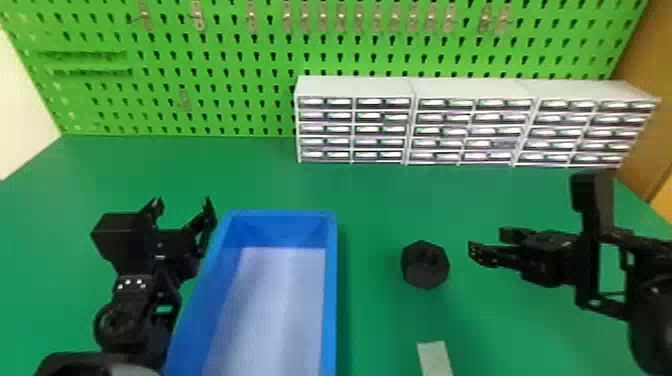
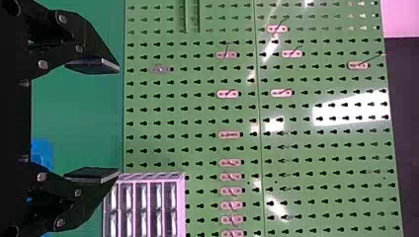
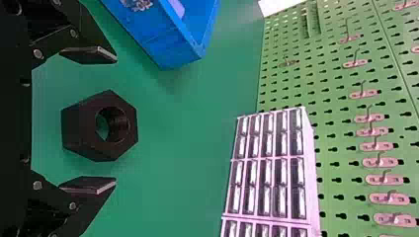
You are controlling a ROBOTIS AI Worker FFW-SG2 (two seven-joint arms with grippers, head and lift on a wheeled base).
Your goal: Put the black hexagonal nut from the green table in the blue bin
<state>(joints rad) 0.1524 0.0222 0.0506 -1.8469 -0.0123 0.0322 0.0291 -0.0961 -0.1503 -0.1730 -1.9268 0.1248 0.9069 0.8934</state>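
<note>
- Head view, far left: my left hand (image 1: 182, 202), fingers apart, just beside the blue bin (image 1: 328, 300).
- Next, that open-topped bin, on the green bench (image 1: 372, 195).
- Right of the bin, the black nut (image 1: 425, 265) sits on the bench, a pale strip (image 1: 434, 357) nearer me.
- Farther back, small drawers (image 1: 470, 122) stand by the green pegboard (image 1: 225, 60).
- Rightmost, my right hand (image 1: 486, 242) points toward the nut, not touching, fingers apart; in the right wrist view, the nut lines up with their gap.
</note>
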